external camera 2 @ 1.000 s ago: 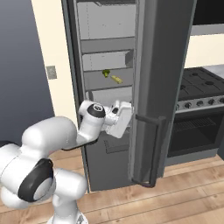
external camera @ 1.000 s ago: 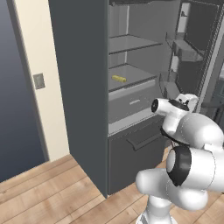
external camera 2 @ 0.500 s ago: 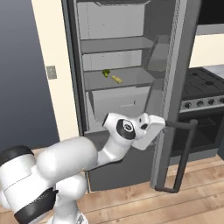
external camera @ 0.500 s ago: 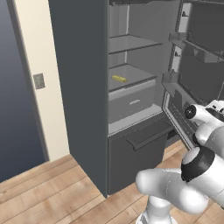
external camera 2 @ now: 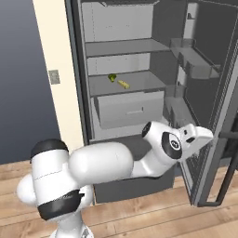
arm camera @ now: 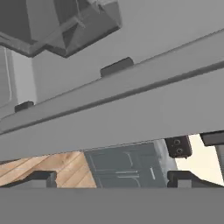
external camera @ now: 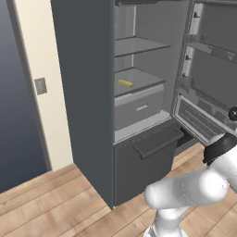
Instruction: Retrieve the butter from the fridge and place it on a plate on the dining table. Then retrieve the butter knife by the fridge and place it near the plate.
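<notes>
The dark grey fridge [external camera: 83, 92] stands open, showing its light grey shelves. The pale butter [external camera: 125, 83] lies on the middle shelf, also seen as a butter stick [external camera 2: 123, 84] just right of a small yellow-green lumpy item [external camera 2: 112, 77]. My arm reaches right, away from the shelves. My gripper [external camera 2: 202, 134] rests against the inner face of the fridge door [external camera 2: 214, 69], low down. In the hand view my gripper [arm camera: 113, 178] is open, fingertips [arm camera: 41, 177] wide apart, with the door's grey inner ledge close in front. The plate, table and knife are out of view.
The door's long bar handle [external camera 2: 227, 172] hangs on its outer side. A grey drawer [external camera: 139, 107] sits under the butter's shelf, above the freezer drawer [external camera: 155, 141]. A cream wall with a switch [external camera: 40, 85] lies left. An oven front [arm camera: 124, 168] and wood floor [arm camera: 57, 164] show past the door.
The fridge door has swung much wider open to the right. My arm has swept right with it, from in front of the shelves to the door's inner face.
</notes>
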